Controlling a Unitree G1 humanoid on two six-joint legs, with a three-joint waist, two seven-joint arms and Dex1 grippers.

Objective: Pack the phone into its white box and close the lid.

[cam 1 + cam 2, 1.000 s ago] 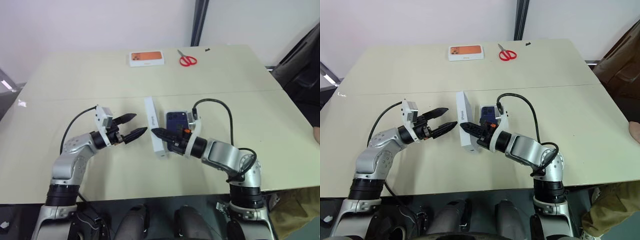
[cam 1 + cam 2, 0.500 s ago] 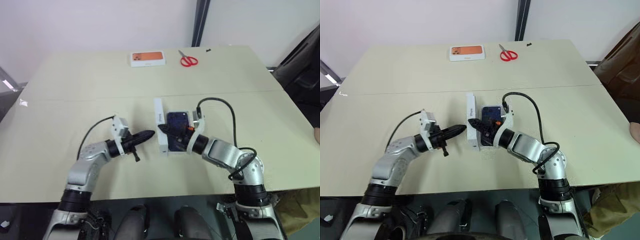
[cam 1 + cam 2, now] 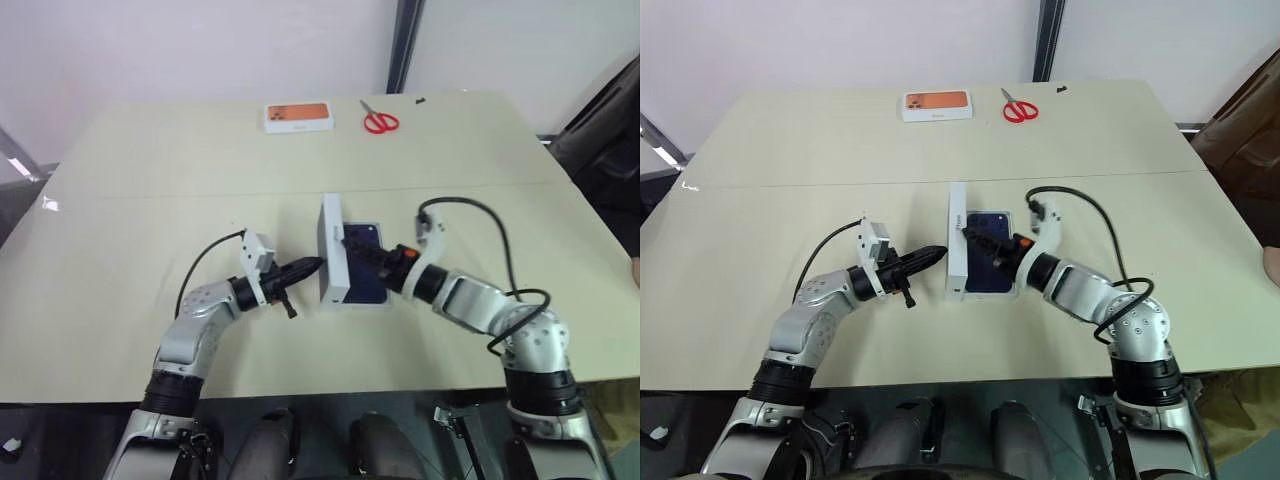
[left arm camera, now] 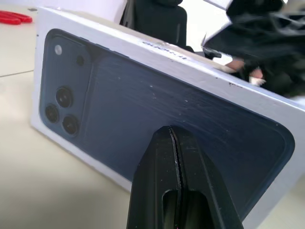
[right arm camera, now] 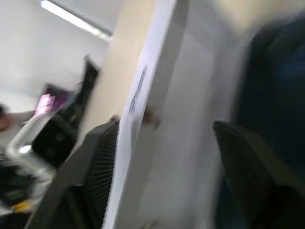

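phone (image 3: 989,266) lying in white box (image 3: 985,293); lid (image 3: 331,250) on edge, unclosed; left gripper (image 3: 312,265) fingers pressed together, right gripper (image 3: 352,243) fingers spread.

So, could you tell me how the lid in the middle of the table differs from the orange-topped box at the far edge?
The lid stands up on one long edge, while the orange-topped box lies flat. The lid's outer face shows a dark-blue phone picture with a camera cluster; the other box's top is orange. The lid sits between both claws, left claw shut at its printed face; the orange-topped box sits apart near the scissors. Both are white-sided and rectangular.
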